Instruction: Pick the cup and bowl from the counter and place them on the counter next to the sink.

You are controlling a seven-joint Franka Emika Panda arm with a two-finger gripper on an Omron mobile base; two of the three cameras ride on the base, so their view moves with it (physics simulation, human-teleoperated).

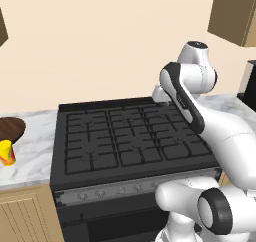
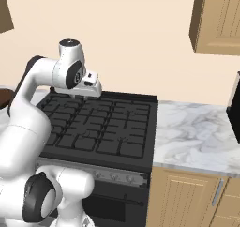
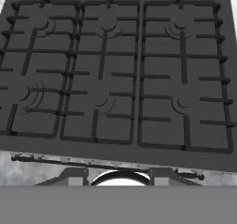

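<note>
So the cup (image 1: 6, 152) stands upright by the front edge of the counter (image 1: 35, 153) left of the stove (image 1: 130, 138), wider end up. The bowl (image 1: 11, 128) sits just behind it, mouth up. The gripper (image 2: 93, 91) hangs high over the stove, carrying nothing; can't tell how far apart its fingers are.

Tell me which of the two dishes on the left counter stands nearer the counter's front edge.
The cup, small and yellow with red splashes. The bowl, wide and dark brown, sits behind it, closer to the wall.
</note>
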